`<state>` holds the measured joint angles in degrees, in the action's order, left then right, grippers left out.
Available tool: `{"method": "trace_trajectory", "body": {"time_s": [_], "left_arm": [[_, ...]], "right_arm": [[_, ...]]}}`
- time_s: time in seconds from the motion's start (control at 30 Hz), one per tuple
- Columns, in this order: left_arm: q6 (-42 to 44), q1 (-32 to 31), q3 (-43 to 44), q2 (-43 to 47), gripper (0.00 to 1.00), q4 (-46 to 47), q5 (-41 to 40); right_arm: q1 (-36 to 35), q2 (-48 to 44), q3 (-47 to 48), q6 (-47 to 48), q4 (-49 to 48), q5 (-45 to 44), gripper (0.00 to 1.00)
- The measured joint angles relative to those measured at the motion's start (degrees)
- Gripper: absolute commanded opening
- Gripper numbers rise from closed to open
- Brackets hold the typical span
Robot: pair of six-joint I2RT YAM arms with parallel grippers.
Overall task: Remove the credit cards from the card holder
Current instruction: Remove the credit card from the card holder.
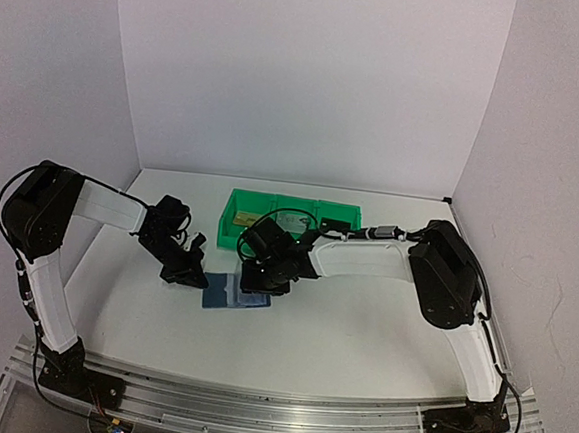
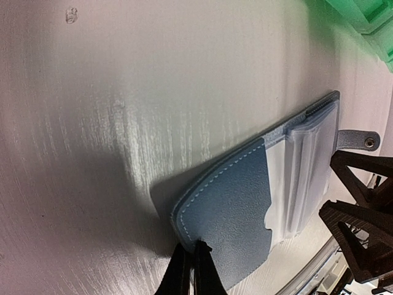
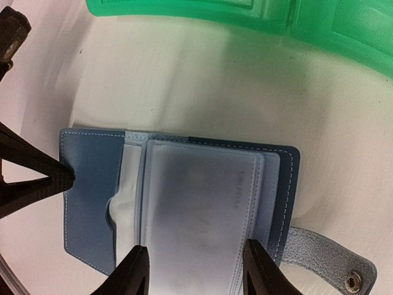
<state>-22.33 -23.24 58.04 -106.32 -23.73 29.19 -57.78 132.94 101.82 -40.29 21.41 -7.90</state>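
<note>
Blue holder (image 3: 92, 184) laid open beneath right pincer (image 3: 195, 270) | flap (image 2: 227, 209) pinched at its edge by left pincer (image 2: 193, 273) | right pincer spread astride clear sleeves (image 3: 202, 203) | cards not made out inside | step: extraction; next, a card edge must be nipped

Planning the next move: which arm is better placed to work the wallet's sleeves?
Right. The right tool hangs open over the wallet's clear sleeves; the left tool is shut on its cover edge.
</note>
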Motion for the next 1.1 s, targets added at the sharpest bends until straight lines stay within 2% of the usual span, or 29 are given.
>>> {"method": "trace_trajectory", "body": {"time_s": [0.4, 0.8, 0.97, 1.1], "left_arm": [[0.0, 0.0, 0.0, 0.0, 0.00, 0.0, 0.0], [0.0, 0.0, 0.0, 0.0, 0.00, 0.0, 0.0], [0.4, 0.0, 0.2, 0.0, 0.00, -0.3, -0.1], [1.6, 0.0, 0.7, 0.0, 0.10, -0.6, -0.3]], "right_arm": [[0.1, 0.0, 0.2, 0.2, -0.3, 2.0, 0.47], [-0.6, 2.5, 4.2, 1.1, -0.7, 6.0, 0.46], [-0.9, 4.4, 7.7, 2.4, -1.2, 8.2, 0.50], [-1.2, 5.5, 9.9, 3.8, -2.7, 10.3, 0.51]]}}
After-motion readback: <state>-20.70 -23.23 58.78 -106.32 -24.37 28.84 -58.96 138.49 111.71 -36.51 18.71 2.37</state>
